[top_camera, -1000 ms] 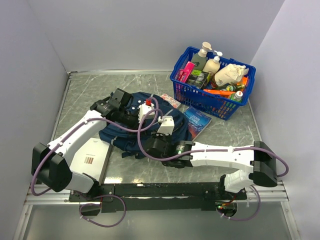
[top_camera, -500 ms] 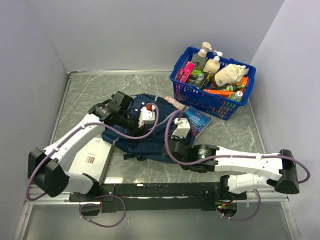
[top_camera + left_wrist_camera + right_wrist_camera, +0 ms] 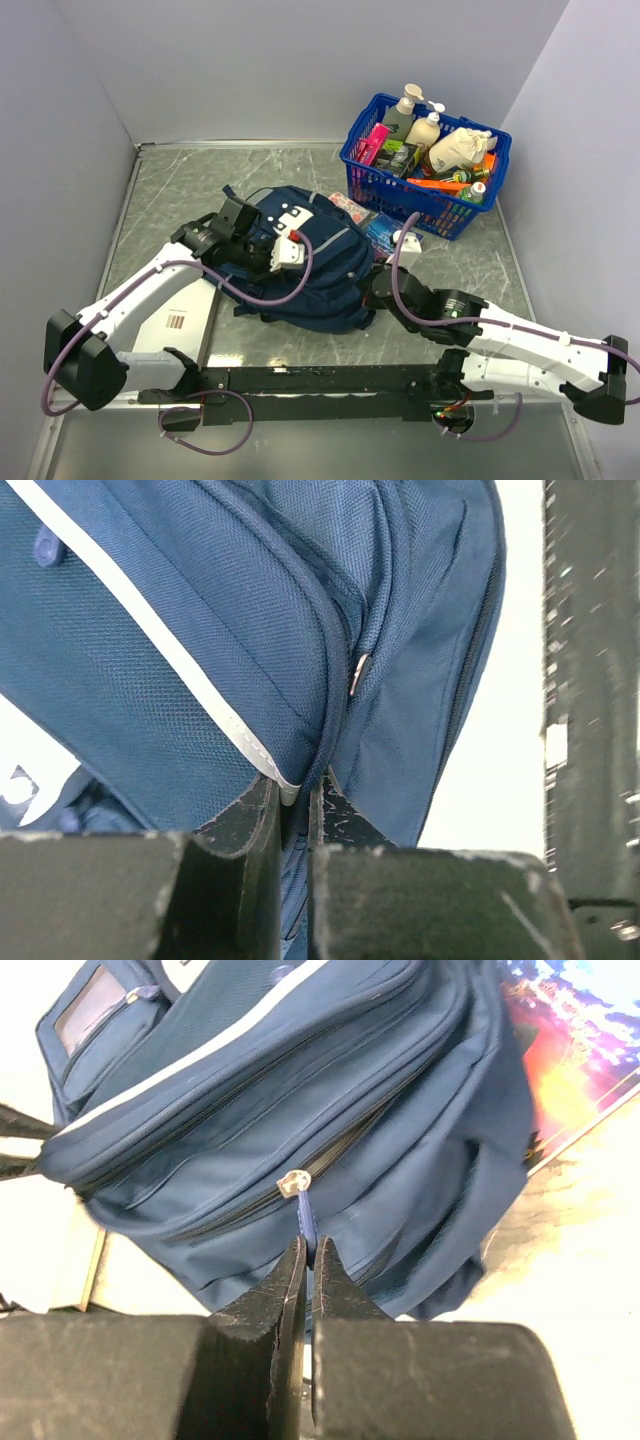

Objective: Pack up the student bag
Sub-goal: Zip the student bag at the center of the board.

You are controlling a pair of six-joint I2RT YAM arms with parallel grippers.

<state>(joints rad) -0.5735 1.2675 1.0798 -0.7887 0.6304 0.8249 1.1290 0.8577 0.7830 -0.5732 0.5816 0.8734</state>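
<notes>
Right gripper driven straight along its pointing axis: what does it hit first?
Likely the large navy blue fabric backpack: the right gripper, shut on its zipper pull, points straight into its side.

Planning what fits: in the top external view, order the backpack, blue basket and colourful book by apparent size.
Largest: backpack and blue basket, about alike, backpack perhaps slightly bigger.
Smallest: colourful book, clearly, though partly hidden behind the backpack.
</notes>
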